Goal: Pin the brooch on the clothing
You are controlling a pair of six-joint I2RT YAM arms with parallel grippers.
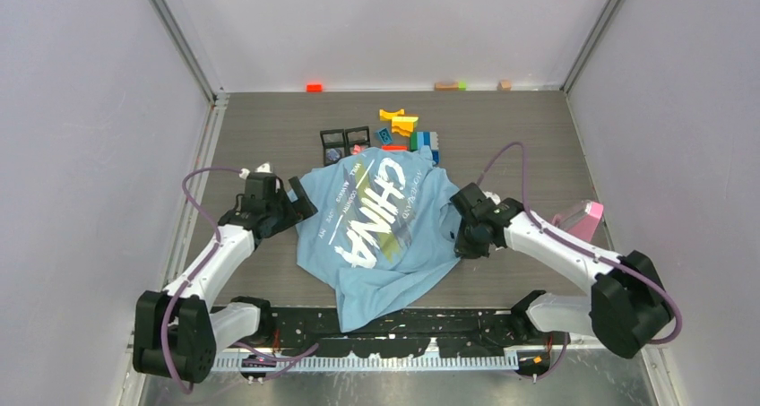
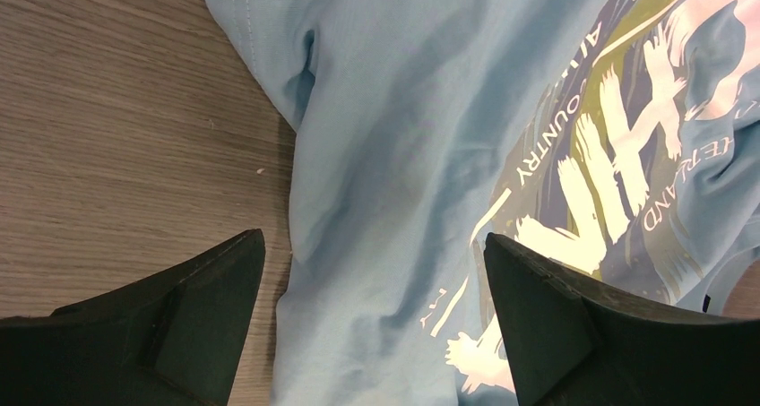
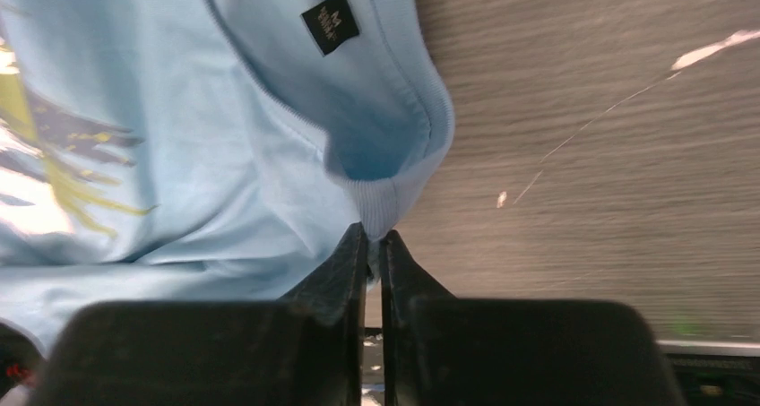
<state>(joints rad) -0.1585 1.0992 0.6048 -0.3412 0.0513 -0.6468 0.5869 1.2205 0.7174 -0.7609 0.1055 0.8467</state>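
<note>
The clothing (image 1: 381, 231), a light blue T-shirt with white "CHINA" lettering, lies crumpled in the middle of the table. My right gripper (image 3: 375, 234) is shut on the ribbed collar edge (image 3: 394, 200) at the shirt's right side, and in the top view the right gripper (image 1: 457, 236) meets that edge. My left gripper (image 2: 372, 237) stands open above the shirt's left edge, fabric (image 2: 385, 155) below and nothing between its fingers; it also shows in the top view (image 1: 297, 207). A tiny pinkish item (image 1: 358, 149) at the shirt's far edge looks like the brooch.
Two small black boxes (image 1: 345, 140) and a cluster of coloured toy blocks (image 1: 408, 128) lie just beyond the shirt. A pink object (image 1: 582, 220) sits at the right by my right arm. Small blocks (image 1: 314, 87) line the back wall. Walls enclose three sides.
</note>
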